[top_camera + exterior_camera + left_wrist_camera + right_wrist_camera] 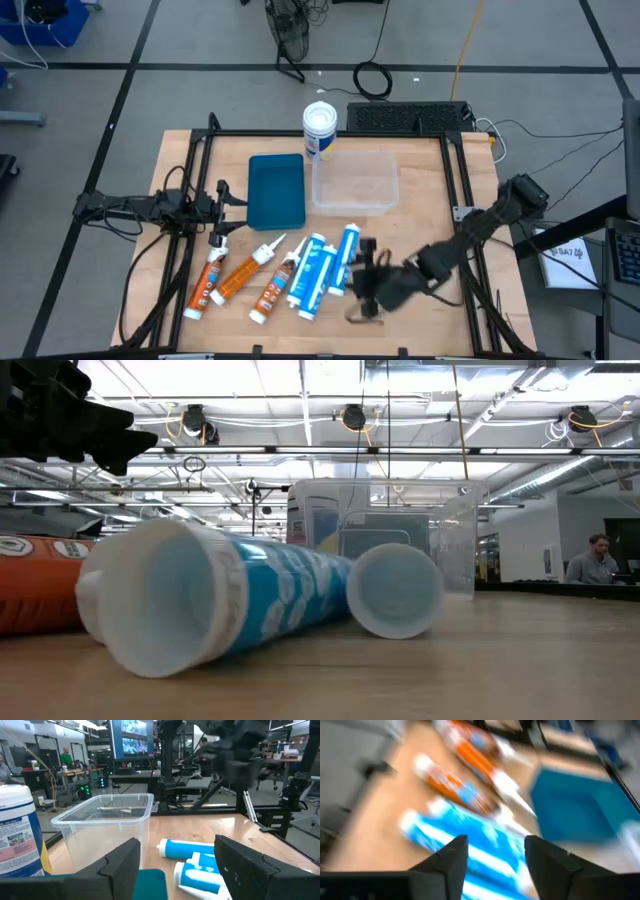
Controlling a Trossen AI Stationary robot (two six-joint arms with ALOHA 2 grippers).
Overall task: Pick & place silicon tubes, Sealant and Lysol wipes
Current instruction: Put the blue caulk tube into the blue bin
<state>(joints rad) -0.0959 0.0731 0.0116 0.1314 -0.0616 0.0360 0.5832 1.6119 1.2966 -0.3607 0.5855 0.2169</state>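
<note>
Nearby, blue tubes (322,268) lie beside orange tubes (240,277).

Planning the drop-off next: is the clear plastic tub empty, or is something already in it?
Empty. The clear tub shows only bare bottom from above, and the left wrist view looks straight through its walls.

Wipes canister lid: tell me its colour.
White. The wipes lid shows best in the high view, behind the clear tub.
</note>
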